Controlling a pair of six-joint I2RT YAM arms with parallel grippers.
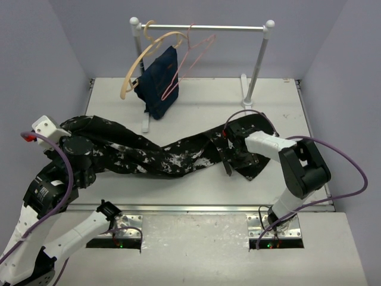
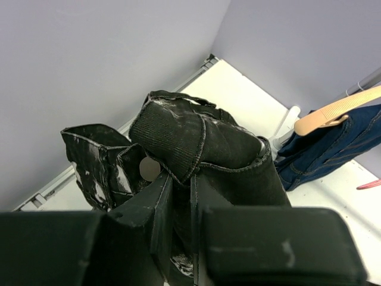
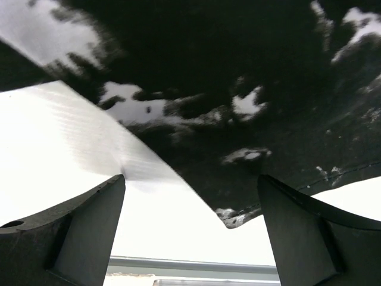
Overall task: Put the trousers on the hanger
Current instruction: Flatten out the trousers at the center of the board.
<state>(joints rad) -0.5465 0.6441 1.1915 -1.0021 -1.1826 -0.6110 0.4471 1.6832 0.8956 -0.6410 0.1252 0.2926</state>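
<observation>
The flat white tabletop [image 1: 202, 110] holds everything. The long black soft trousers with white speckles [image 1: 149, 156] lie across it from the left side to the right side, with the right end reaching up to the rail's right foot. At the back stands a white clothes rail on two posts [image 1: 202, 27]. A dark blue garment [image 1: 159, 83] hangs from the rail on a thick tan curved wooden hanger [image 1: 134, 68]. Just to its right, the thin pink wire hanger [image 1: 190, 59] hangs on the same rail with nothing on it.

The left tool [image 2: 181, 196] is squeezed closed on one bunched-up end of the trousers, and the cloth pokes up between its fingers. The right tool [image 3: 190, 196] is at the other end. Its fingers stand wide apart, holding nothing, with a corner of the trouser edge and bare tabletop showing between them.
</observation>
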